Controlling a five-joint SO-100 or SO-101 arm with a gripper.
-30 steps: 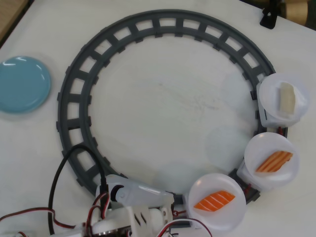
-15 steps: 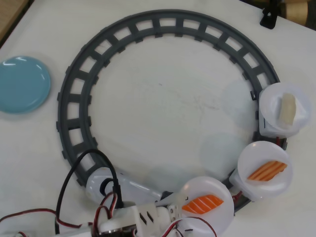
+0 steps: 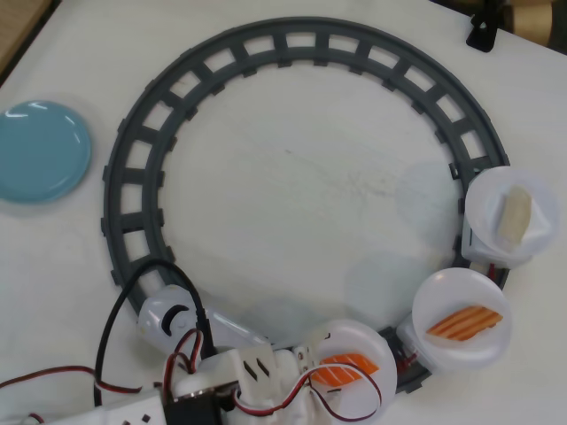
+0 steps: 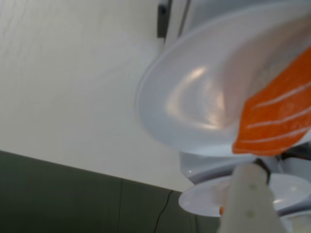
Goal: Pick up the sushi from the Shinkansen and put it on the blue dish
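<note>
The white Shinkansen (image 3: 168,316) stands on the grey ring track at the lower left of the overhead view, partly under my arm. It pulls three white plate-cars. The first plate-car (image 3: 368,397) carries a salmon sushi (image 3: 347,368). The second carries another salmon sushi (image 3: 465,322). The third carries a cream-white piece (image 3: 514,216). My gripper (image 3: 312,365) is at the left end of the first sushi and looks open. In the wrist view, one fingertip (image 4: 250,191) sits just under the orange sushi (image 4: 279,119); the other is out of frame. The blue dish (image 3: 40,150) lies empty at the far left.
The grey ring track (image 3: 292,44) fills the middle of the table. Black and red cables (image 3: 120,328) loop from my arm over the track by the train's nose. A black clamp (image 3: 483,31) stands at the top right edge.
</note>
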